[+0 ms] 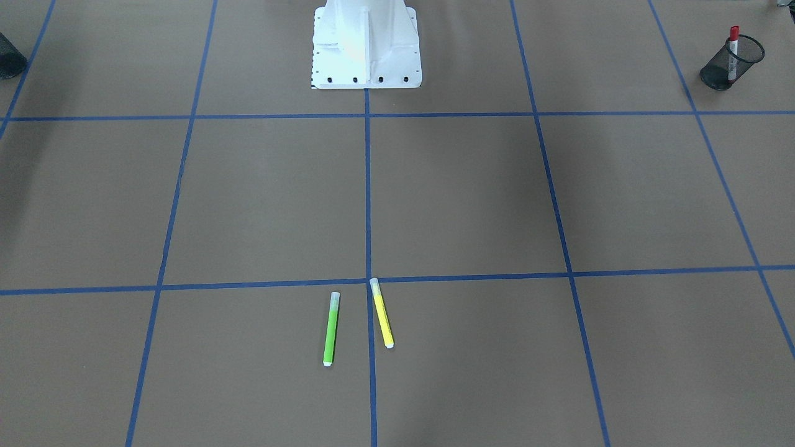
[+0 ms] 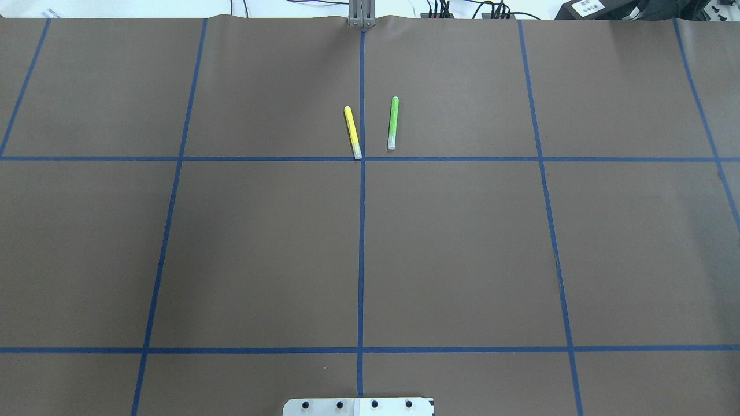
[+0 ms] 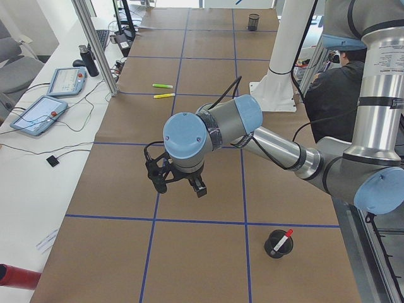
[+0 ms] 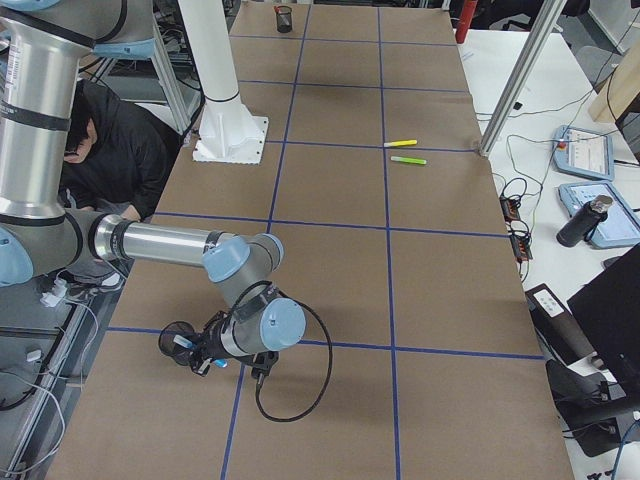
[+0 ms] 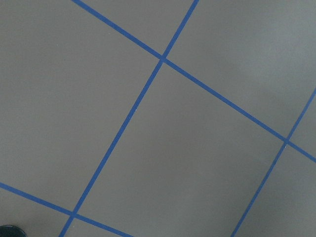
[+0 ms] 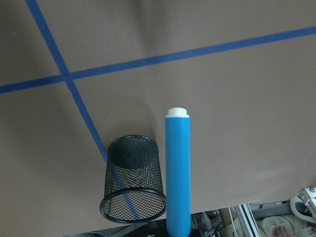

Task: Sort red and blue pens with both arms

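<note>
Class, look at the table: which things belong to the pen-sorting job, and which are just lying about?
Job: red pen, standing in a mesh cup; blue pen; second mesh cup.
Lying about: green marker; yellow marker.

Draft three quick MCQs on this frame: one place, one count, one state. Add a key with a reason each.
1. Where is the red pen?
A) in the left-side mesh cup
B) flat at the table centre
C) against the robot base

2. How many markers lie on the table?
A) one
B) two
C) four

3. What state is the blue pen in?
A) flat on the table
B) standing in a cup
C) held off the table, outside the right-side mesh cup

Key:
1 A, its red cap sticks out above the cup's rim.
2 B, only the green marker and the yellow marker.
3 C, the right wrist view shows it in mid-air next to the cup.
</note>
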Motion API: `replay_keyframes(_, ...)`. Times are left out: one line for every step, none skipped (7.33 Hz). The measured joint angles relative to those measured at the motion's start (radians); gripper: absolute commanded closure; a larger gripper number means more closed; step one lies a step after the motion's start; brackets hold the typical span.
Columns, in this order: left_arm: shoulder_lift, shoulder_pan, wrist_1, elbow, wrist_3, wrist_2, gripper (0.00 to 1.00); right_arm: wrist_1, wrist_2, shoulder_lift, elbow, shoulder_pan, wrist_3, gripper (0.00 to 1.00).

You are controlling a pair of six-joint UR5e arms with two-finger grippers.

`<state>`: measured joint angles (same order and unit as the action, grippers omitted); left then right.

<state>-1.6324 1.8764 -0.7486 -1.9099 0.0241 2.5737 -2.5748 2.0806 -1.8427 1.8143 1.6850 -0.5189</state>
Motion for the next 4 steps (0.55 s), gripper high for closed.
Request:
replay_keyframes(-0.002,-0.001,-0.004,0.000,0.001,0.002,0.00,-0.089,-0.006,-0.003,0.033,0.010,-0.034,1.00)
replay_keyframes(-0.005,-0.001,-0.011,-0.001,0.001,0.003,0.00,-0.144,-0.007,-0.012,0.040,0.014,-0.060,1.00)
replay_keyframes(-0.007,-0.003,-0.026,0.000,0.001,0.003,0.00,-0.169,0.001,-0.027,0.022,0.015,-0.071,1.00)
replay_keyframes(-0.008,-0.009,-0.049,0.000,0.000,0.003,0.00,-0.178,0.025,-0.040,-0.015,0.016,-0.072,1.00)
